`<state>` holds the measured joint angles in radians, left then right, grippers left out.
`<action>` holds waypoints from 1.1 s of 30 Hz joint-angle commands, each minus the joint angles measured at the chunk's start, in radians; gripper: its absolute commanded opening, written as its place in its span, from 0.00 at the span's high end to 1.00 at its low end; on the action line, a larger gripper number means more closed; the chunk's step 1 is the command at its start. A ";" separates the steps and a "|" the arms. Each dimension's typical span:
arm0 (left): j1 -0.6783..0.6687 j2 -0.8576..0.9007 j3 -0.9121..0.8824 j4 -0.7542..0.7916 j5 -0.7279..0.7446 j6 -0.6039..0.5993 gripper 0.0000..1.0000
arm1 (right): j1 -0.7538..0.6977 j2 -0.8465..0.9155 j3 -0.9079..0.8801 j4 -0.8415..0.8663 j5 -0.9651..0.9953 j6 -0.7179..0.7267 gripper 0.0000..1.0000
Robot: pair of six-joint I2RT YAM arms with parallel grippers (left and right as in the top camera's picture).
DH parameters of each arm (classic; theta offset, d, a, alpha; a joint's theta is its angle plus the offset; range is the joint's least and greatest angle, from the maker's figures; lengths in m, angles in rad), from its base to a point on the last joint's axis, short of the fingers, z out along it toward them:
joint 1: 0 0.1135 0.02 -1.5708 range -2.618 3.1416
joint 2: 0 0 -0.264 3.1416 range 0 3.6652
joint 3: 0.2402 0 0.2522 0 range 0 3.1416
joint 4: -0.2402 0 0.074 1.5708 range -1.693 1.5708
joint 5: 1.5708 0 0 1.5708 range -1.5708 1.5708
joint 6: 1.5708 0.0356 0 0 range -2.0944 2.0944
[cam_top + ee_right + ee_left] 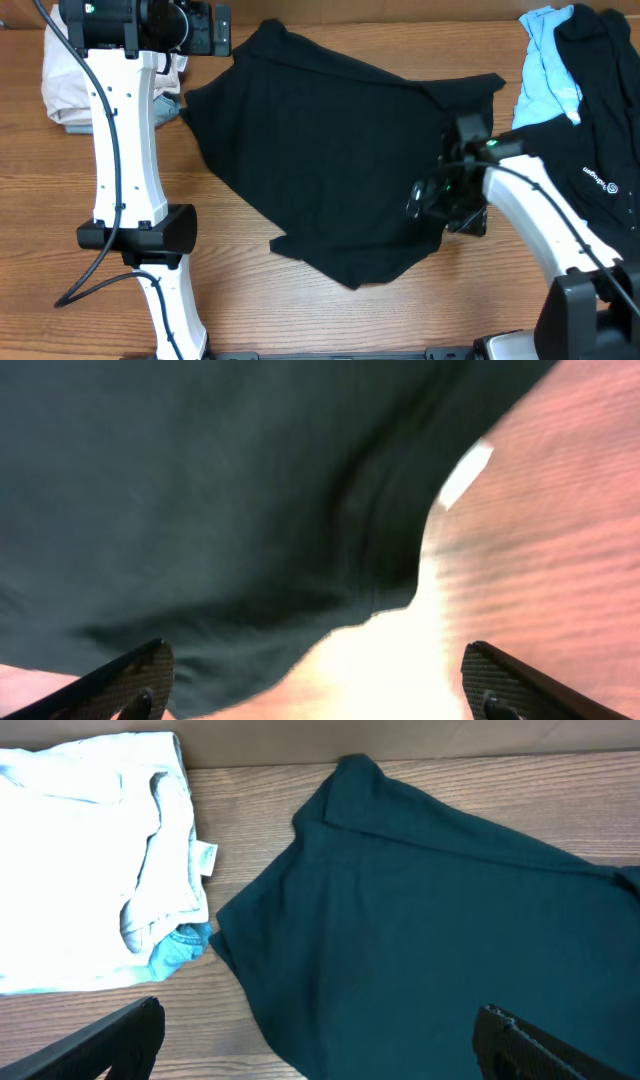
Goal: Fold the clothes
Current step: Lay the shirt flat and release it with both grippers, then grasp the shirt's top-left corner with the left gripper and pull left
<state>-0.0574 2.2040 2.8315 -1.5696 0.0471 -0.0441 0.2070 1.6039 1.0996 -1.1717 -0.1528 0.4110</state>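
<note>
The large black garment (330,160) lies spread out across the middle of the table. It also shows in the left wrist view (430,920) and in the right wrist view (220,500), where its small white tag (465,472) lies at the hem. My left gripper (320,1040) is open and empty, held above the garment's far left corner (205,32). My right gripper (320,680) is open and empty, low over the garment's right edge (440,195).
A folded beige garment (65,90) lies at the far left (90,860) with a bit of blue fabric (180,948) under it. A light blue garment (545,65) and a black one with a white logo (600,130) are piled at the far right.
</note>
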 commanded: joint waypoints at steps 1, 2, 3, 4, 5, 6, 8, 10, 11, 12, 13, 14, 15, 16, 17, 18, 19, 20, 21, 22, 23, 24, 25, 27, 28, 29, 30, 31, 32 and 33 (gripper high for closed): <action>0.005 0.002 -0.002 0.011 -0.018 0.021 0.00 | 0.035 -0.001 -0.092 0.059 0.029 0.123 0.11; 0.005 0.002 -0.002 0.011 -0.018 0.021 0.00 | 0.039 -0.001 -0.110 0.074 0.028 0.127 0.13; 0.005 0.002 -0.002 0.014 -0.018 0.021 0.00 | 0.047 -0.001 -0.145 0.106 0.036 0.145 0.20; 0.005 0.002 -0.002 0.014 -0.017 0.021 0.00 | 0.050 -0.001 -0.167 0.131 0.039 0.153 0.23; 0.005 0.002 -0.002 0.016 -0.017 0.016 0.00 | 0.056 -0.001 -0.206 0.180 0.039 0.171 0.32; 0.005 0.002 -0.003 0.018 -0.016 0.013 0.00 | 0.058 -0.001 -0.229 0.208 0.039 0.187 0.35; 0.005 0.004 -0.003 0.021 -0.016 0.014 0.00 | 0.059 -0.001 -0.277 0.275 0.039 0.215 0.46; 0.005 0.007 -0.003 0.023 -0.015 0.014 0.00 | 0.059 -0.001 -0.292 0.306 0.039 0.219 0.53; 0.005 0.010 -0.003 0.023 -0.013 0.013 0.00 | 0.059 -0.001 -0.299 0.327 0.040 0.219 0.59; 0.005 0.014 -0.003 0.023 -0.013 0.014 0.00 | 0.059 0.000 -0.305 0.339 0.043 0.219 0.64; 0.005 0.017 -0.003 0.023 -0.013 0.014 0.00 | 0.058 0.000 -0.312 0.346 0.051 0.219 0.72; 0.005 0.021 -0.003 0.023 -0.013 0.014 0.00 | 0.058 0.000 -0.315 0.342 0.063 0.219 0.81; 0.005 0.027 -0.003 0.023 -0.013 0.014 0.00 | 0.054 0.000 -0.318 0.330 0.082 0.223 0.88; 0.005 0.030 -0.003 0.023 -0.013 0.014 0.00 | 0.046 0.000 -0.319 0.314 0.105 0.233 0.93; 0.005 0.034 -0.003 0.023 -0.013 0.014 0.00 | 0.033 0.000 -0.319 0.297 0.131 0.246 0.96; 0.005 0.043 -0.003 0.022 -0.013 0.014 0.00 | -0.005 0.000 -0.319 0.266 0.165 0.248 0.96; 0.005 0.053 -0.003 0.022 -0.013 0.014 0.00 | -0.071 0.000 -0.319 0.253 0.167 0.247 0.96; 0.005 0.059 -0.003 0.022 -0.013 0.014 0.00 | -0.101 0.000 -0.319 0.250 0.167 0.243 0.96; 0.005 0.066 -0.003 0.022 -0.013 0.014 0.00 | -0.171 0.000 -0.319 0.250 0.166 0.225 0.96; 0.005 0.071 -0.003 0.023 -0.013 0.014 0.00 | -0.204 0.000 -0.319 0.249 0.166 0.211 0.96; 0.005 0.074 -0.003 0.023 -0.013 0.014 0.00 | -0.258 0.000 -0.319 0.250 0.167 0.190 0.96; 0.005 0.080 -0.003 0.023 -0.013 0.014 0.00 | -0.302 0.000 -0.319 0.251 0.167 0.175 0.96; 0.005 0.082 -0.003 0.023 -0.013 0.014 0.00 | -0.356 0.000 -0.319 0.258 0.167 0.154 0.96; 0.005 0.092 -0.003 0.024 -0.013 0.014 0.00 | -0.455 0.000 -0.319 0.277 0.147 0.114 0.96; 0.005 0.094 -0.003 0.024 -0.013 0.014 0.00 | -0.497 0.000 -0.319 0.289 0.123 0.093 0.95; 0.005 0.100 -0.003 0.024 -0.013 0.014 0.00 | -0.548 0.000 -0.319 0.299 0.093 0.069 0.91; 0.005 0.108 -0.003 0.024 -0.013 0.014 0.00 | -0.583 0.000 -0.316 0.303 0.069 0.050 0.87; 0.005 0.114 -0.003 0.023 -0.013 0.014 0.00 | -0.621 0.000 -0.307 0.300 0.050 0.029 0.83; 0.005 0.119 -0.004 0.023 -0.013 0.014 0.00 | -0.638 0.000 -0.299 0.293 0.045 0.018 0.82; 0.005 0.125 -0.004 0.022 -0.013 0.014 0.00 | -0.656 0.000 -0.280 0.278 0.045 0.008 0.80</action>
<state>-0.0574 2.2990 2.8292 -1.5490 0.0399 -0.0444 -0.3954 1.6054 0.8021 -0.8787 -0.1005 0.4885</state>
